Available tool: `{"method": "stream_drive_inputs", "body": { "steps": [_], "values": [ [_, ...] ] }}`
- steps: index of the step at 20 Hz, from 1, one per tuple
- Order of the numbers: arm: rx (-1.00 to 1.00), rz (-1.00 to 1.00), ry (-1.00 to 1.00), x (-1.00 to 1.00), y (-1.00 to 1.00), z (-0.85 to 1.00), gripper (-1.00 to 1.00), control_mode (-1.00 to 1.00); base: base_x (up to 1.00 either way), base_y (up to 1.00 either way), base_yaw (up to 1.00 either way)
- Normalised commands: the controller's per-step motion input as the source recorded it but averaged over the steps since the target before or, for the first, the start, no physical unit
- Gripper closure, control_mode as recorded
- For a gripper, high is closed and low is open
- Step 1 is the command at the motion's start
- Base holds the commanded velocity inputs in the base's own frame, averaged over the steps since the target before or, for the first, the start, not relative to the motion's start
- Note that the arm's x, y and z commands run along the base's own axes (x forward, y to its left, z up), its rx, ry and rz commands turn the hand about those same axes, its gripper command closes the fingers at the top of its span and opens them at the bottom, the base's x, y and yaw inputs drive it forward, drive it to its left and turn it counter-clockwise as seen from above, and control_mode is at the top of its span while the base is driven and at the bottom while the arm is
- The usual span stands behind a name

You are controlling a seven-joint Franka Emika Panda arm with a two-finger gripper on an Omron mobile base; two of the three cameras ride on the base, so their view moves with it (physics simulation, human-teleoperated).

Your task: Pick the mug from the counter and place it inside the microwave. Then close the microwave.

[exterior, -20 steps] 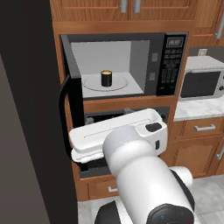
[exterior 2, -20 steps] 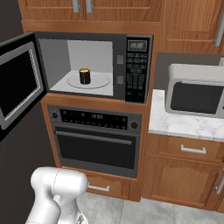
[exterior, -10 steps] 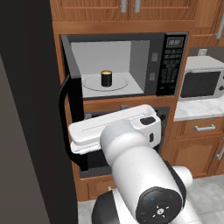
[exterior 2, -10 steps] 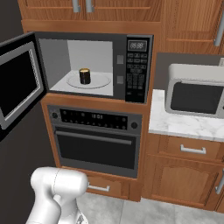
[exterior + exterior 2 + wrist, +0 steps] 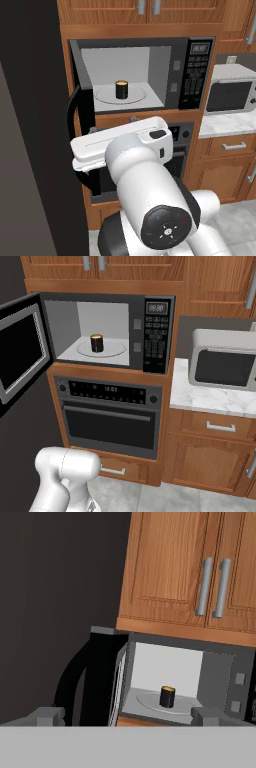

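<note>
The small black mug stands upright on the round turntable inside the microwave. The microwave door hangs wide open to the left, and its curved black handle faces outward. My gripper is open and empty, well back from the oven mouth and looking at the door's edge and the mug. In the left base view my white hand hovers below the opening, beside the door handle. The marble counter lies to the right.
A light-grey toaster oven sits on the counter. A black wall oven is built in under the microwave. Wooden cabinets with silver handles hang above. A tall dark panel stands at the left.
My hand has risen a little and shifted slightly left in the left base view as the arm's upper link turned. The mug and the door have stayed put.
</note>
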Motion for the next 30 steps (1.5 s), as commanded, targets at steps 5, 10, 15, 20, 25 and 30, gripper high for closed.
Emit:
{"method": "stream_drive_inputs", "body": {
  "steps": [5,10,15,20,25,30],
  "values": [
    [0.00,0.01,0.00,0.17,0.09,0.00,-1.00,-1.00,0.00,0.00,0.00],
    [0.00,0.00,0.00,0.24,0.00,0.00,-1.00,-1.00,0.00,0.00,0.00],
    [0.00,0.00,0.01,0.23,0.10,-0.03,-1.00,-1.00,0.00,0.00,0.00],
    [0.00,0.00,0.00,0.11,0.17,-0.06,-1.00,-1.00,0.00,0.00,0.00],
    [0.00,0.00,0.00,0.08,0.23,-0.06,-1.00,-1.00,0.00,0.00,0.00],
    [0.00,0.00,0.00,0.21,0.08,-0.01,-1.00,-1.00,0.00,0.00,0.00]
  ]
}}
